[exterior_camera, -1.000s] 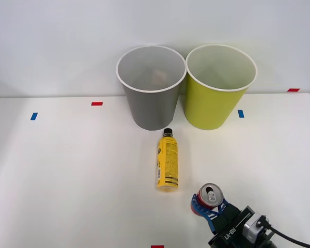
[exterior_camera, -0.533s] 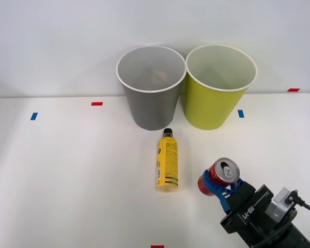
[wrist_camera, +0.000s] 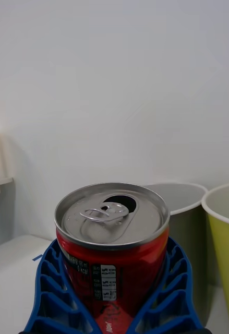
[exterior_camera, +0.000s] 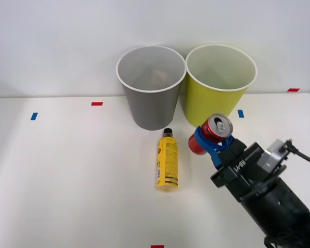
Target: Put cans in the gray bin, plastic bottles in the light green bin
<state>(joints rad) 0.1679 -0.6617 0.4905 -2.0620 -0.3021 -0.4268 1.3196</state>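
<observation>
Now, from left to right across the table (exterior_camera: 67,170): the gray bin (exterior_camera: 151,88) stands at the far edge, its white rim touching or nearly touching the green bin (exterior_camera: 219,85) on its right. Before the gray bin lies the bottle (exterior_camera: 167,161), flat, cap toward the bin at 12 o'clock, base toward the robot. Right of the bottle, the right gripper (exterior_camera: 209,142) holds the can (exterior_camera: 211,133) off the table, blue fingers (wrist_camera: 51,292) clasped round its red wall, open top tilted up. From the wrist, the can (wrist_camera: 113,245) sits upright between the ribbed pads with both bin rims beyond it. What matters next, I'd judge: the gray bin's mouth lies at about 11 o'clock from the can, farther than the green bin straight ahead.
</observation>
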